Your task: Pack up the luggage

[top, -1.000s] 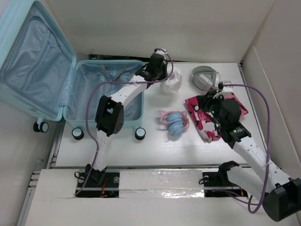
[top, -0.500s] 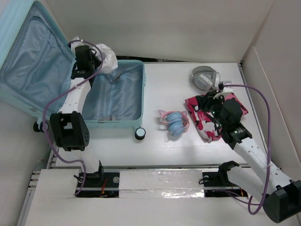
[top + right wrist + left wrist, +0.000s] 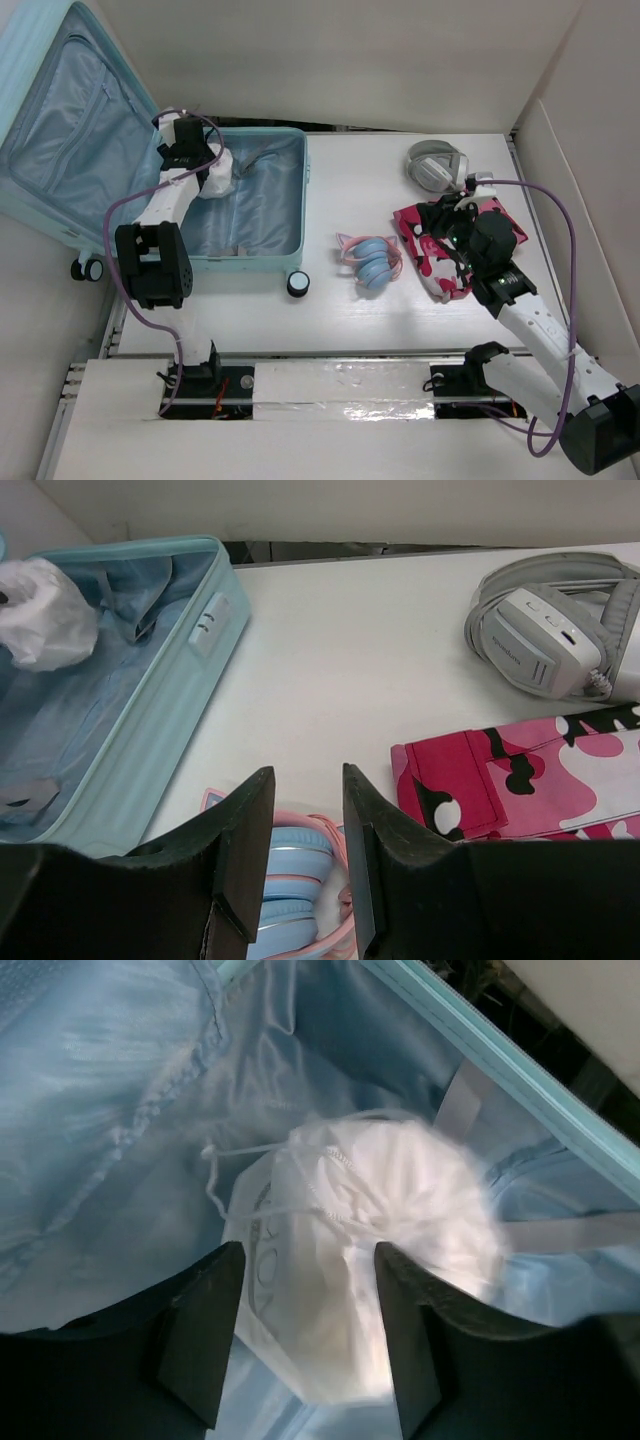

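Left gripper (image 3: 305, 1258) sits low in the far-left corner of the luggage (image 3: 303, 200) base. Fingers spread either side of a white drawstring bag (image 3: 400, 1210); gripping or released, cannot tell. Luggage lies open at table's far left, lid propped leftward. Right gripper (image 3: 307, 780), parted and empty, hovers near pink-blue headphones (image 3: 295, 855). Luggage lies to its left, well apart.

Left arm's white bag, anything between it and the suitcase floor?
Nothing visible. The white bag, between the left gripper's jaws, is inside the luggage's open base half, over bare lining. The grey straps lie on that lining off to one side, not under the bag as far as the wrist view shows.
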`<state>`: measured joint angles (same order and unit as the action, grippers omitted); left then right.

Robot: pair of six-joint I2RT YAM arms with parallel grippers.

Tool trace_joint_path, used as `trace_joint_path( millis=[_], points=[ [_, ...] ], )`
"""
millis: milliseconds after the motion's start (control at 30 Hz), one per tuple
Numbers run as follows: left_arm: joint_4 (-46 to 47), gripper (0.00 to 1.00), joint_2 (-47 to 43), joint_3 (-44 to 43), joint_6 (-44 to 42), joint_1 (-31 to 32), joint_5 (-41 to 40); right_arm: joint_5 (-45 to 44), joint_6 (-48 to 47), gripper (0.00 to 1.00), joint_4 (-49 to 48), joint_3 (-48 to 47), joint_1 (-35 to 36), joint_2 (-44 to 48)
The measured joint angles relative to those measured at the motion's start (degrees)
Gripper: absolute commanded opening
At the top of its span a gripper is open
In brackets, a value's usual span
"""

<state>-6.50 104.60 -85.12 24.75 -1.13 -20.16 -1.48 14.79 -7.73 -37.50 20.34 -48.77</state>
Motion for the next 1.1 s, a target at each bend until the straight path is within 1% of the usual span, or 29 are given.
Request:
trace_joint_path(
  millis=[33,67,100,167,233,267,300,333,367,400,467,500,533,567,600,700,733,800,867,900,933,967,1000,1067,1100],
  points=[
    [0.07,0.68,0.2,-0.17,-0.57,-0.07,-0.7,-0.02,0.0,0.39,0.0,0.0,0.0,0.0],
    [0.17,0.69,0.37,-0.35,-0.59,-0.09,-1.09,-0.02,0.0,0.39,0.0,0.0,0.0,0.0],
    [0.37,0.77,0.63,-0.52,-0.48,-0.11,-1.36,-0.04,0.0,0.39,0.02,0.0,0.0,0.0],
    [0.46,0.82,0.81,-0.57,-0.74,-0.11,-1.29,-0.07,0.0,0.39,0.02,0.0,0.0,0.0],
    [0.7,0.81,0.79,-0.57,-0.68,0.07,-0.92,-0.07,0.0,0.39,0.02,0.0,0.0,0.0],
    [1.01,0.79,0.74,-0.57,-0.66,0.31,-0.72,-0.07,0.0,0.3,0.04,0.0,-0.02,0.0],
    [1.27,0.75,0.66,-0.57,-0.66,0.57,-0.39,-0.07,-0.22,0.25,0.04,0.0,0.0,0.0],
    [1.44,0.73,0.42,-0.57,-0.61,1.16,-0.2,-0.09,-0.24,0.19,0.07,0.0,0.0,0.0],
    [1.53,0.72,0.04,-0.57,-0.66,1.99,0.15,-0.11,-0.22,0.06,0.09,0.0,0.0,0.0],
    [1.53,0.62,-0.52,-0.57,-0.66,3.08,0.63,-0.26,-0.35,0.02,0.13,0.0,0.0,0.0],
    [2.25,0.51,-3.06,-0.07,-0.48,6.75,1.95,-0.66,-0.24,0.0,0.35,-0.02,0.0,0.02],
    [3.1,0.36,-5.14,0.66,-0.46,9.62,2.78,-0.96,-0.22,0.0,0.55,-0.02,0.0,0.04],
    [4.68,0.25,-6.4,1.18,-0.2,11.28,3.78,-1.29,-0.24,0.0,0.81,-0.02,0.0,0.11],
    [5.92,0.2,-10.01,3.19,0.09,16.33,4.52,-1.57,-0.22,0.0,1.05,-0.02,0.0,0.26],
    [6.8,0.09,-12.28,4.33,0.07,19.78,5.31,-1.9,-0.22,0.01,1.27,-0.02,-0.02,0.44],
    [10.29,0.0,-18.49,8.52,0.76,31.78,8.02,-2.69,-0.22,0.04,1.31,-0.02,0.0,1.11],
    [10.97,0.0,-19.5,9.64,0.85,34.6,8.63,-2.82,-0.22,0.05,1.31,-0.02,0.0,1.27],
    [11.21,0.01,-20.5,11.78,0.81,40.0,8.17,-3.1,-0.22,0.06,1.33,-0.02,0.0,1.42],
    [10.21,0.08,-20.02,13.46,0.55,44.61,6.51,-3.39,-0.22,0.07,1.36,-0.04,0.0,1.49],
    [9.25,0.21,-19.58,14.32,0.35,46.75,5.35,-3.61,-0.22,0.07,1.42,-0.04,0.0,1.51],
    [8.15,0.28,-19.17,15.1,0.07,49.16,4.15,-3.93,-0.22,0.08,1.57,-0.04,0.0,1.53],
    [6.82,0.33,-18.71,15.78,-0.09,51.21,3.15,-4.15,-0.22,0.08,1.75,-0.04,0.0,1.57],
    [5.49,0.4,-18.27,16.31,0.07,53.09,2.25,-4.44,-0.22,0.08,1.95,-0.04,-0.02,1.62],
    [3.5,0.45,-18.03,17.68,0.63,56.39,1.57,-4.85,-0.22,0.09,2.34,-0.04,0.0,1.86],
    [2.6,0.49,-18.05,18.47,1.07,57.77,1.16,-5.03,-0.22,0.1,2.38,-0.04,0.0,1.99]
  ],
)
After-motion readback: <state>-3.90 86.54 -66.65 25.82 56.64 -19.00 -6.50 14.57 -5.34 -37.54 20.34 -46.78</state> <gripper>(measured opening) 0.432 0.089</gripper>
